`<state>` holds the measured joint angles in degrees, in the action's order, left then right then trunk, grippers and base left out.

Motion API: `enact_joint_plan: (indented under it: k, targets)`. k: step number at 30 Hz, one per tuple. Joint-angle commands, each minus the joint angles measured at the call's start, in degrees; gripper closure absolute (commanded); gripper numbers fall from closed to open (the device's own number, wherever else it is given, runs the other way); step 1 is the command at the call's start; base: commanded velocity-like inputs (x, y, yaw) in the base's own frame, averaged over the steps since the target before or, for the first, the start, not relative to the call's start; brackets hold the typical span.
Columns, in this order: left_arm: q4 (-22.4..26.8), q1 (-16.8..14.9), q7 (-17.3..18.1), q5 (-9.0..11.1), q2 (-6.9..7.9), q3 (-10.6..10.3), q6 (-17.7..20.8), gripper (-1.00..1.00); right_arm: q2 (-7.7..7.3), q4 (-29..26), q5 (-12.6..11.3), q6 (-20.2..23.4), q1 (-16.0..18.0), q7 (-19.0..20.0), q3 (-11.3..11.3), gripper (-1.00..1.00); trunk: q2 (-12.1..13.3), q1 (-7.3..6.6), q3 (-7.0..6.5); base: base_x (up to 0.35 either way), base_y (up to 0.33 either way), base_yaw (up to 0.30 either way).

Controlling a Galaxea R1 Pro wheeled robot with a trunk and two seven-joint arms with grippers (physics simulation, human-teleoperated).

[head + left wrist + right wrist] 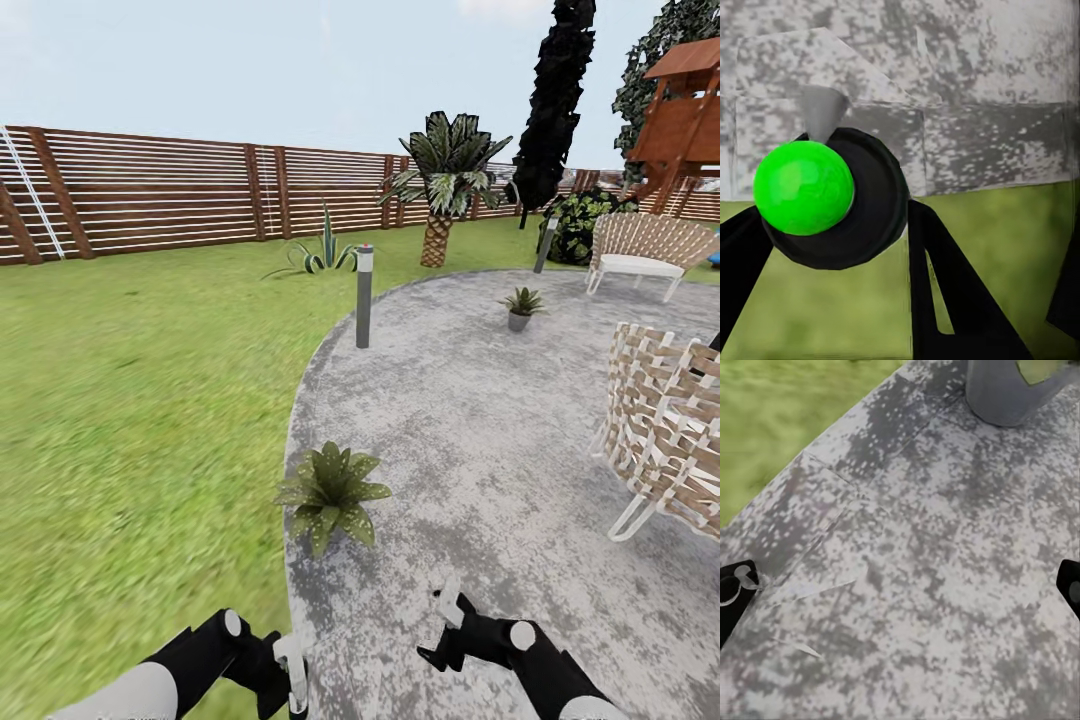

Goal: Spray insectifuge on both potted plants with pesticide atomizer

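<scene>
Two potted plants stand on the grey patio (480,440): the near potted plant (331,493) at its lawn-side edge just ahead of my arms, the far potted plant (521,306) deeper in. My left gripper (287,682) hangs low in front of the near plant. In the left wrist view its black fingers (945,300) flank the pesticide atomizer (862,225), seen end-on as a dark round body with a bright green ball and a pale translucent head. My right gripper (447,628) hovers open over bare patio. The near plant's grey pot (1009,390) shows beyond its widely spread fingers (735,596).
A grey bollard lamp (364,296) stands at the patio's edge. The palm (445,180), the agave (322,256) and the slat fence (150,190) lie beyond. Wicker chairs (665,430) stand at the right. Lawn (130,420) spreads to the left.
</scene>
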<state>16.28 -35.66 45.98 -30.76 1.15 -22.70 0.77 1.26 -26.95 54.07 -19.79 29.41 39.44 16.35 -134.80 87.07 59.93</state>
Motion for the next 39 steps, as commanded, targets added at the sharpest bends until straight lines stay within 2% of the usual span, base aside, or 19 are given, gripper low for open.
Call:
enact_joint_plan:
  k: [1, 4, 7, 8, 10, 13, 16, 19, 21, 24, 25, 30, 33, 39]
  targets:
    - [0.15, -0.10, 1.70, -0.58, 0.12, -0.03, 0.04, 1.00, 0.62, -0.09, 0.54, -0.22, 0.48, 1.03, -1.03, -1.00, -0.02, -0.01, 0.05, 0.000, 0.000, 0.000]
    - [0.19, -0.24, 3.57, -0.99, 0.23, -0.21, -1.94, 1.00, 1.89, -0.11, 0.59, -0.12, 1.67, 2.19, -4.86, -1.00, -0.02, -0.01, 0.05, 0.000, 0.000, 0.000]
    - [0.17, -0.34, 3.95, -1.05, 0.34, -0.25, -3.04, 1.00, 2.12, -0.12, 0.60, -0.10, 1.98, 3.24, -6.94, -1.00, -0.02, -0.01, 0.05, 0.000, 0.000, 0.000]
    - [0.18, -0.39, 3.99, -1.05, 0.21, -0.29, -3.19, 1.00, 2.14, -0.16, 0.60, -0.08, 2.23, 3.71, -7.33, 1.00, -0.02, -0.01, 0.05, 0.000, 0.000, 0.000]
    - [0.22, -0.44, 4.26, -1.80, -0.08, -0.52, -3.34, 1.00, 2.14, -0.13, 0.60, -0.03, 2.99, 4.22, -7.63, 1.00, -0.02, -0.01, 0.05, 0.000, 0.000, 0.000]
    - [1.61, -0.46, 5.39, -5.16, -1.10, -1.34, -3.48, 1.00, 2.16, -0.12, 0.65, 1.40, 3.61, 4.41, -7.85, 1.00, -0.02, -0.01, 0.05, 0.000, 0.000, 0.000]
    - [2.27, -0.51, 5.73, -6.05, -2.01, -1.45, -3.45, 1.00, 2.42, -0.11, 0.72, 2.48, 3.85, 4.88, -7.90, 1.00, -0.02, -0.01, 0.05, 0.000, 0.000, 0.000]
    - [2.41, -1.32, 6.27, -6.52, -2.70, -1.53, -3.09, 1.00, 2.96, -0.12, 0.77, 2.78, 4.82, 7.69, -7.91, 1.00, -0.02, -0.01, 0.05, 0.000, 0.000, 0.000]
    - [2.37, -2.47, 6.40, -8.32, -2.95, -1.49, -2.63, 1.00, 3.98, -0.12, 1.03, 2.82, 5.32, 8.39, -7.91, 1.00, -0.02, -0.01, 0.05, 0.000, 0.000, 0.000]
    - [2.36, -3.07, 8.08, -12.20, -4.04, -1.45, -0.67, 1.00, 5.40, -0.12, 3.68, 2.83, 5.79, 8.66, -7.91, 1.00, -0.02, -0.01, 0.05, 0.000, 0.000, 0.000]
    - [2.37, -3.42, 8.46, -12.91, -4.17, -1.42, 0.38, 1.00, 5.84, -0.12, 4.10, 2.83, 5.94, 8.69, -7.91, 1.00, -0.02, -0.01, 0.05, 0.000, 0.000, 0.000]
    - [2.41, -4.16, 8.85, -13.73, -4.49, -1.47, 2.55, 1.00, 6.98, -0.11, 4.54, 2.83, 6.20, 9.53, -7.91, 1.00, -0.02, -0.01, 0.05, 0.000, 0.000, 0.000]
    - [2.45, -5.15, 8.85, -13.79, -5.04, -1.47, 5.80, 1.00, 7.51, -0.12, 4.55, 2.83, 6.63, 9.90, -7.91, 1.00, -0.02, -0.01, 0.05, 0.000, 0.000, 0.000]
    - [2.50, -6.72, 8.08, -13.77, -6.16, -1.47, 8.40, 1.00, 7.92, -0.17, 4.55, 2.83, 7.07, 10.19, -7.91, 1.00, -0.02, -0.01, 0.05, 0.000, 0.000, 0.000]
